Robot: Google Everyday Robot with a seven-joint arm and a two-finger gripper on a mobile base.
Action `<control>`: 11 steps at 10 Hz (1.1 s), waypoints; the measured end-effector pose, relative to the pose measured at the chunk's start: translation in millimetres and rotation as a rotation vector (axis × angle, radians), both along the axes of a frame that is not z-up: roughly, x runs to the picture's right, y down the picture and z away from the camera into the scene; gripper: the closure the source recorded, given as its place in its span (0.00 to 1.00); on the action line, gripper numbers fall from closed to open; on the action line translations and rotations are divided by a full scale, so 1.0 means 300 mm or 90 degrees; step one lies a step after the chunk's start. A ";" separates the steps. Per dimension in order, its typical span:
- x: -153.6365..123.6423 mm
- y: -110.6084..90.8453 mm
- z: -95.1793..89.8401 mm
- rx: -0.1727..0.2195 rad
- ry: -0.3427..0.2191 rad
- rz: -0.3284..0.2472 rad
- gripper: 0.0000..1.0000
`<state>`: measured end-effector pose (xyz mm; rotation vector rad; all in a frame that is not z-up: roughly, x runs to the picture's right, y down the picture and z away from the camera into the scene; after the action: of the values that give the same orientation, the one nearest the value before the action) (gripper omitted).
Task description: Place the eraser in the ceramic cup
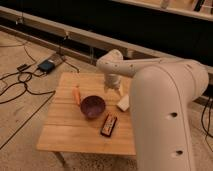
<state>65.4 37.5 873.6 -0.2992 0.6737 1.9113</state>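
Room: bare grey floor point(20, 135), with a dark wall point(150, 30) behind and a pale rail along the wall's foot. Black cables point(17, 82) trail over the floor on the left of the view, near a small bluish box point(47, 65).

Surface point(65, 132): low and square, of light wood, standing out on the floor.

Arm point(167, 105): white and thick. It rises at the right in front of the surface, covers the surface's right edge, then bends back leftward over the far side.

Hand point(114, 89): at the arm's end, pointing down over the far middle of the surface. The fingers are spread apart and grip nothing that I can see.

Eraser point(123, 103): off-white block lying on the surface just right of the bowl. It sits below and slightly right of the hand, not touching it. The arm hides its right part.

Bowl point(93, 106): dark purple, upright, near the middle of the surface.

Orange piece point(76, 94): short and slim, lying just beside the bowl on its left.

Dark bar point(108, 125): flat, with reddish marks, lying in front of the bowl toward the near edge, slightly askew.
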 end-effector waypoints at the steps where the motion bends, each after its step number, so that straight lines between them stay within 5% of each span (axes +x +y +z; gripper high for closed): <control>1: 0.033 0.016 0.010 -0.002 0.010 0.018 0.35; 4: 0.142 0.073 0.072 -0.006 0.036 0.079 0.35; 11: 0.191 0.155 0.166 -0.056 0.053 0.077 0.35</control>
<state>122.6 83.9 923.4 -0.3242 0.8128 2.0211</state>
